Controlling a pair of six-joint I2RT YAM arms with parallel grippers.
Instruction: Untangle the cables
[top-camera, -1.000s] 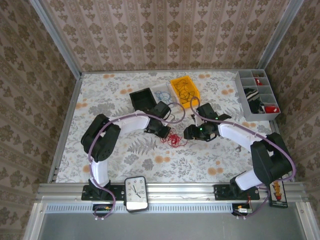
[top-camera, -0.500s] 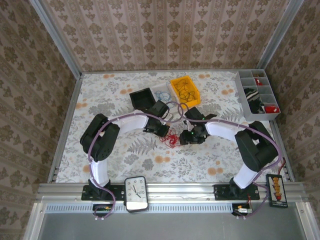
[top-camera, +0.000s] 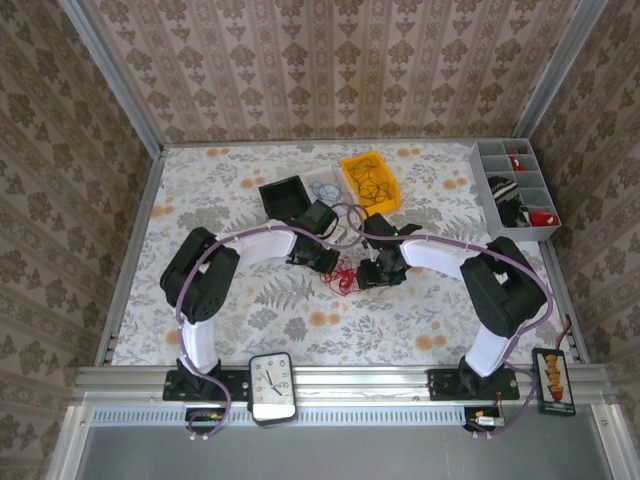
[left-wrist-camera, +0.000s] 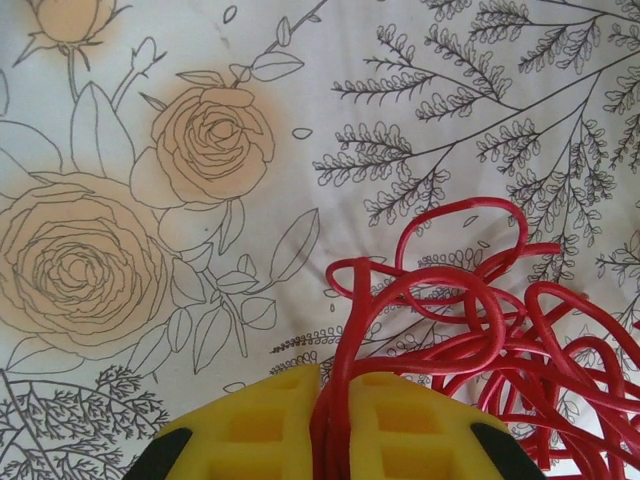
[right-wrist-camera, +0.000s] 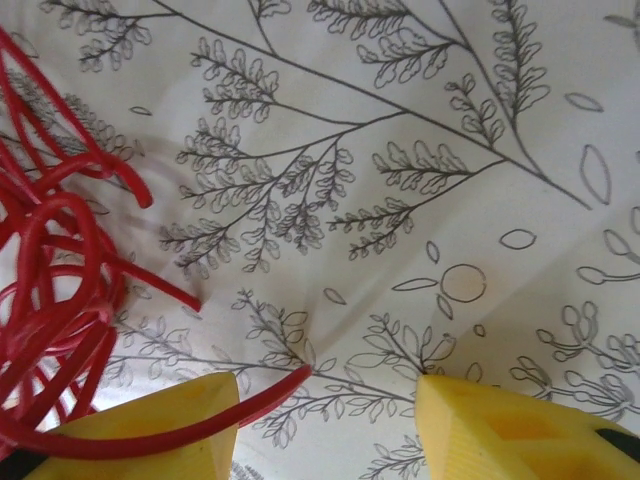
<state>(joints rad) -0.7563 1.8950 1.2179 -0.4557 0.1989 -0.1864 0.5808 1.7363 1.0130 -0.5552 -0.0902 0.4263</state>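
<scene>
right claw (top-camera: 373, 272) moved left | left claw (left-wrist-camera: 333, 425) holds one red cable tangle (left-wrist-camera: 470, 330)

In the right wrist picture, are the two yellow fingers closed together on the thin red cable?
No, the yellow fingers stand apart with flowered tablecloth showing between them; the thin red cable lies by one finger only.

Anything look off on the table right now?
The red cable lies in a tangled heap on the tablecloth, the left gripper shut on some strands; one loose strand runs across a finger of the open right gripper.
</scene>
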